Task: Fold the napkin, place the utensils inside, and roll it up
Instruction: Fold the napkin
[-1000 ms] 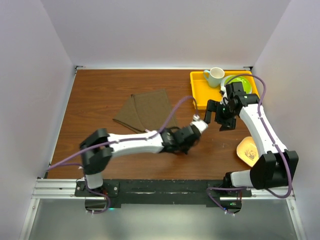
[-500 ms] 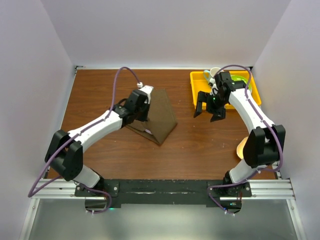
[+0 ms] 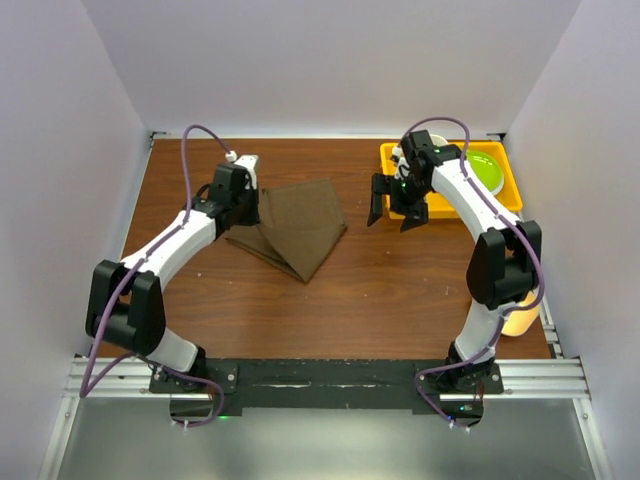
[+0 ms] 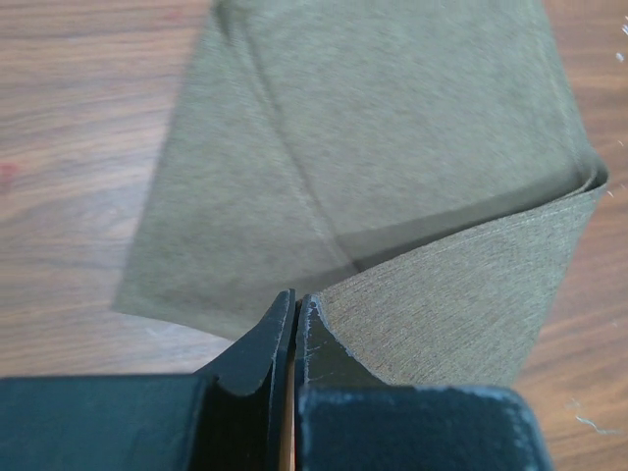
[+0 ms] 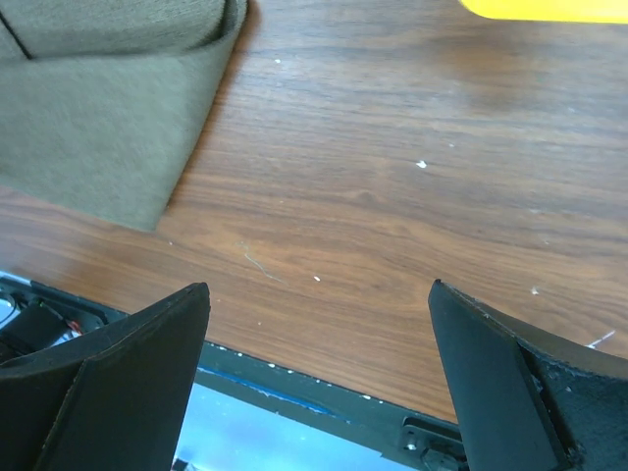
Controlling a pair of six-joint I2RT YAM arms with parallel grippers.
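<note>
The dark brown napkin (image 3: 300, 225) lies folded on the wooden table, left of centre. My left gripper (image 3: 243, 190) is at its far left corner, shut on an edge of the cloth. In the left wrist view the jaws (image 4: 294, 306) are pressed together, and a flap of napkin (image 4: 392, 147) rises to them from the right. My right gripper (image 3: 392, 212) is open and empty, hovering between the napkin and the yellow tray. In the right wrist view its fingers (image 5: 319, 294) are spread wide over bare wood, with the napkin (image 5: 108, 118) at upper left. The knife is not in view.
A yellow tray (image 3: 440, 207) stands at the back right with a green plate (image 3: 490, 168) in it; its edge shows in the right wrist view (image 5: 549, 8). A pale yellow object (image 3: 522, 320) sits at the right table edge, behind the right arm.
My left arm swung from the table's middle to the left, drawing the napkin over into a smaller folded shape. My right arm moved back and left, alongside the tray.
</note>
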